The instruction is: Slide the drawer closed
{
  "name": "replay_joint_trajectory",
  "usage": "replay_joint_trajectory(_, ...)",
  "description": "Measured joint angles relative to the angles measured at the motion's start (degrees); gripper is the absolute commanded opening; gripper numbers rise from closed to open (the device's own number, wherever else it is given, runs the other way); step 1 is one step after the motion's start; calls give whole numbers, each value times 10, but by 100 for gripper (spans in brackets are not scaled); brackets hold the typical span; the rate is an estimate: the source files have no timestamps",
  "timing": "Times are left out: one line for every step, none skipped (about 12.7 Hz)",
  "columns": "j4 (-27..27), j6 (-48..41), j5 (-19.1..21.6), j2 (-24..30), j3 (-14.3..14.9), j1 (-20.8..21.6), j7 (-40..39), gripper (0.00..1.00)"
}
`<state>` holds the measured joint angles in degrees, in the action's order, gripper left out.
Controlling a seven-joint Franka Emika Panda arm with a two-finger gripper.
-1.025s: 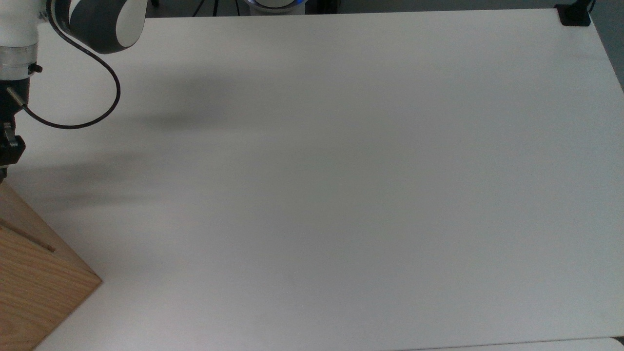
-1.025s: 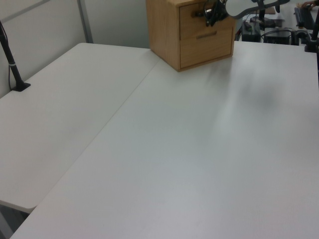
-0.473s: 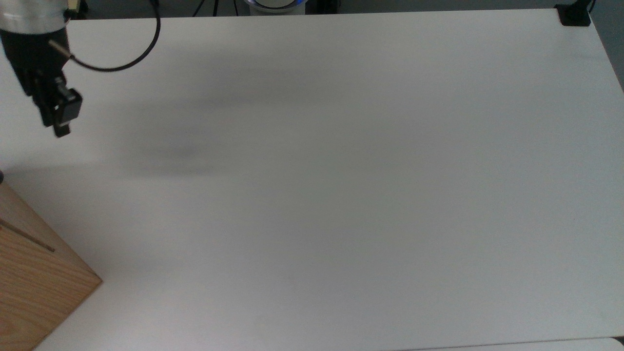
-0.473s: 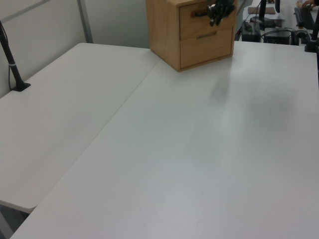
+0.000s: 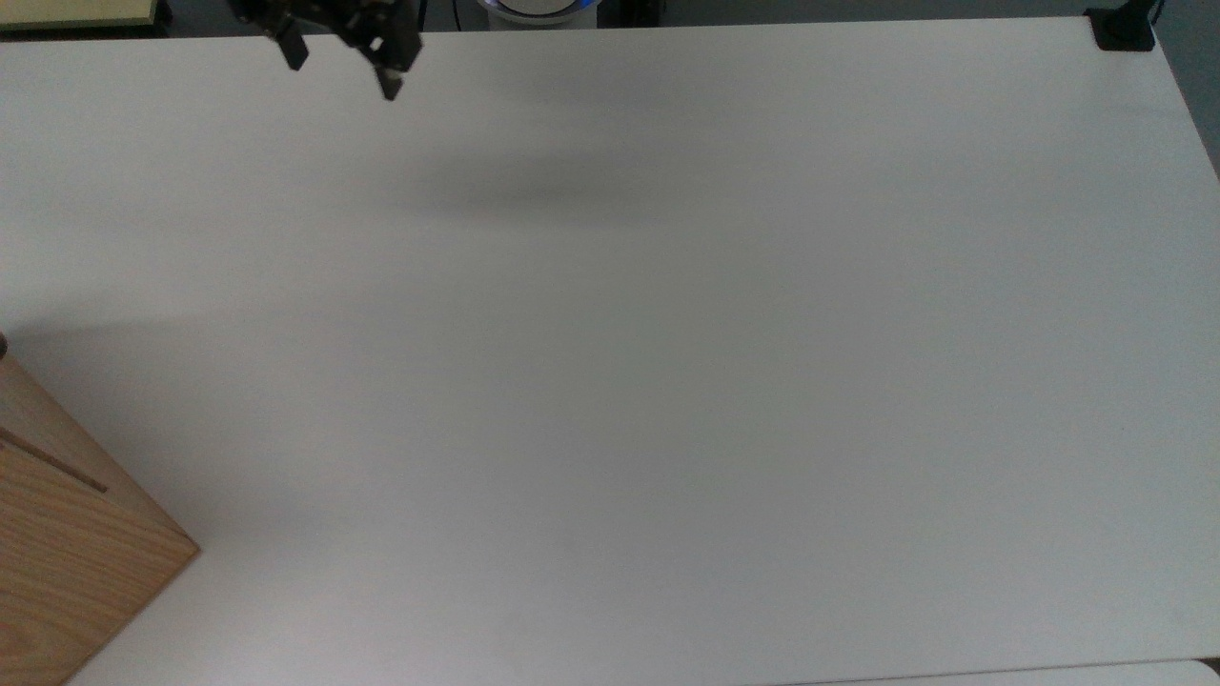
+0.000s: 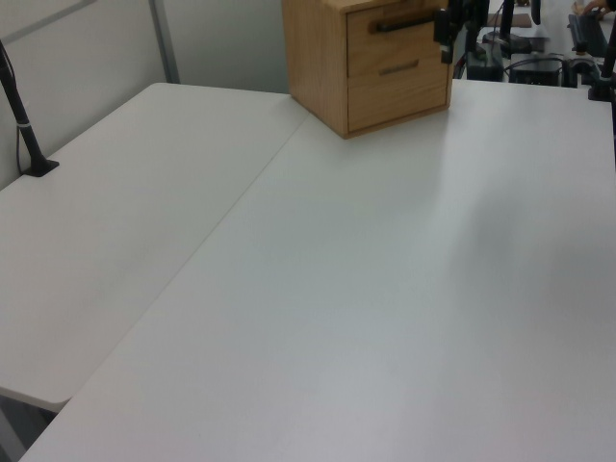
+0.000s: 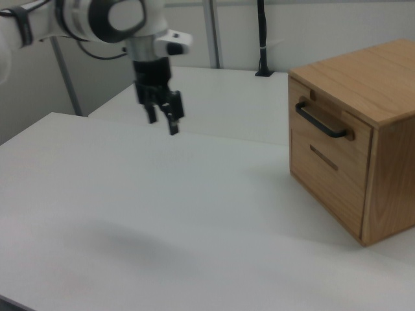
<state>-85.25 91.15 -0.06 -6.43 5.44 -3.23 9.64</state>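
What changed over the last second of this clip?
The gripper has pulled away from the drawer, moving toward the top view's upper edge and rightward, and now hangs over the table with its jaws apart. The drawer remains flush in the cabinet; nothing else moved.

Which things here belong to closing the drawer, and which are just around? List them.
Job:
- drawer with black bar handle, flush with the cabinet
- gripper, open, apart from it

Just around:
- cabinet body
- lower drawer
- white table
- black post
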Motion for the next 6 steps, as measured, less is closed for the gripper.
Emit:
replay_joint_trajectory(-6,-13,0,7,-12,10,-22,100)
replay_joint_trajectory(-17,-18,0,13,-19,26,-44,100)
replay_joint_trajectory(-28,-18,0,19,-22,40,-56,100)
replay_joint_trajectory(-34,-18,0,21,-24,46,-61,100)
replay_joint_trajectory(-37,-18,0,23,-23,47,-66,100)
replay_joint_trajectory(-38,-18,0,23,-23,47,-69,100)
